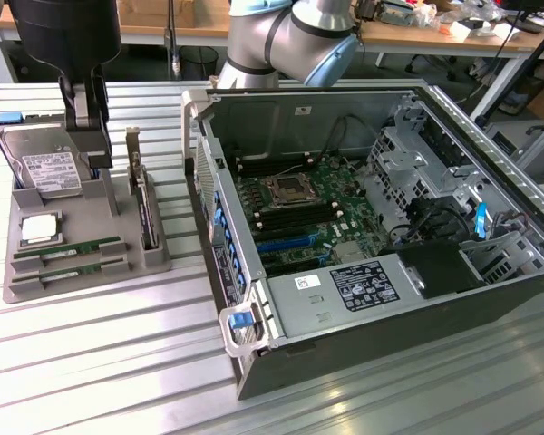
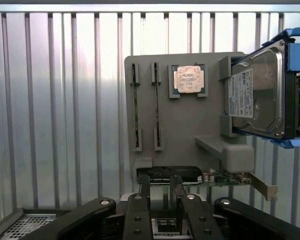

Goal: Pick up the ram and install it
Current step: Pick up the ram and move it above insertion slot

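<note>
The exterior view takes in the open computer case (image 1: 390, 349) and its motherboard (image 1: 344, 213) on the ribbed worktop (image 1: 100, 362). The wrist view looks straight down on the grey tray (image 2: 185, 125) and gives the end effector (image 2: 160, 184) from behind, its two fingers (image 2: 144, 192) parted partway with nothing between them. The ram (image 1: 68, 246) lies as two green sticks in neighbouring slots of that tray, just beside the processor chip (image 2: 189, 80) and near the hard drive (image 2: 257, 95), while the end effector hangs above the tray, touching nothing
</note>
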Controlling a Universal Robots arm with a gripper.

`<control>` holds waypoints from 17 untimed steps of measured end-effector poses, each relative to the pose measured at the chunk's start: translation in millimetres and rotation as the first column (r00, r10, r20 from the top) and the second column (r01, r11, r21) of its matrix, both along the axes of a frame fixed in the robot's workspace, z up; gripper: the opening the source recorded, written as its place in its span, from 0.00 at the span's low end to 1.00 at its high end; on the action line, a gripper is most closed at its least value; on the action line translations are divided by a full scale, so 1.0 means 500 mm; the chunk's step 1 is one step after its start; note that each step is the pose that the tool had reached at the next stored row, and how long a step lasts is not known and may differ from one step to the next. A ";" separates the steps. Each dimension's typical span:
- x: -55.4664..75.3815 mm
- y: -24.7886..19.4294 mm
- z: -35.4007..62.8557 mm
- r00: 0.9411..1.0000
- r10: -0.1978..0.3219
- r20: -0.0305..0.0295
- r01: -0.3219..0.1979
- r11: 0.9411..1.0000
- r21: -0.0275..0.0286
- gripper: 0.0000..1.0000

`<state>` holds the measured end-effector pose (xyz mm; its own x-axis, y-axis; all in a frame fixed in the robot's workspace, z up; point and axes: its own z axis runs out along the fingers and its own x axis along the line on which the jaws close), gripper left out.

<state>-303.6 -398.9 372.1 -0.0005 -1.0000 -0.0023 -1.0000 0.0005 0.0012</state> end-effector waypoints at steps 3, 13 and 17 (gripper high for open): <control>0.000 0.0000 -0.003 1.000 0.000 0.000 0.000 1.000 0.000 0.30; 0.000 0.0000 -0.017 1.000 0.000 0.000 0.000 1.000 0.002 0.30; 0.000 0.0000 -0.023 1.000 0.000 0.000 0.000 1.000 0.003 0.30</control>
